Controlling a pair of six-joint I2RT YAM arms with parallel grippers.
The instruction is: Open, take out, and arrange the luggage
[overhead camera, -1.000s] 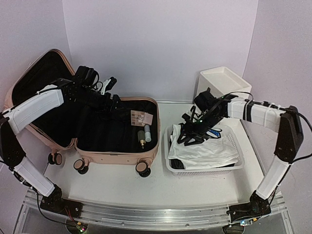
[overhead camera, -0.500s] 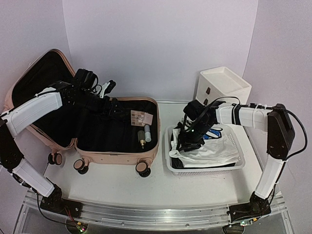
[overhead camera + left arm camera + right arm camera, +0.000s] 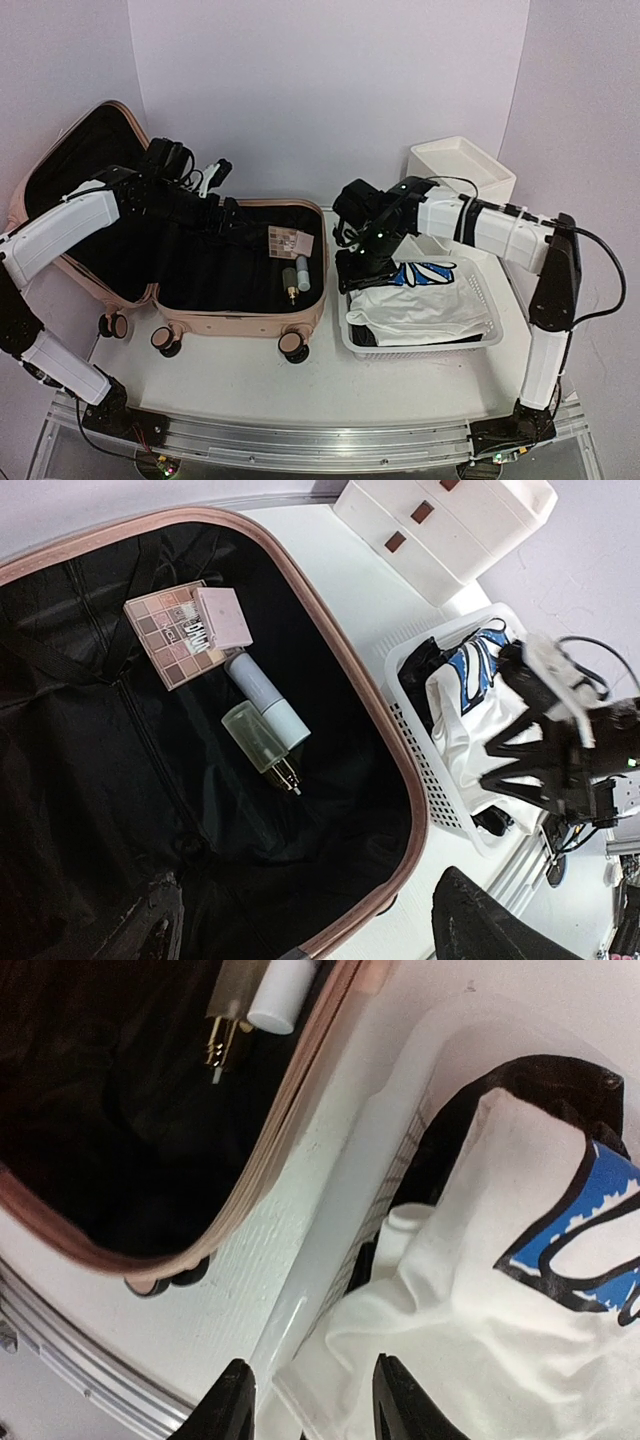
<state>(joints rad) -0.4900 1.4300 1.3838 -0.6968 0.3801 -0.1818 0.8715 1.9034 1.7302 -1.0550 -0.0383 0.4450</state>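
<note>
The pale-pink luggage lies open at the left, its lid leaning back against the wall. On its black lining lie an eyeshadow palette, a pale blue tube and a green bottle; the left wrist view shows them too, the palette above the tube and bottle. My left gripper hovers over the luggage's back part, open and empty. My right gripper is open and empty above the basket's left rim, next to the luggage's right wall.
A white perforated basket right of the luggage holds a white shirt with a blue print over dark clothes. A white drawer unit stands behind it. The luggage's caster wheels face the table's front edge.
My right gripper has moved left, from over the middle of the basket to its left rim. The shirt now lies flatter in the basket. My left arm has hardly moved.
</note>
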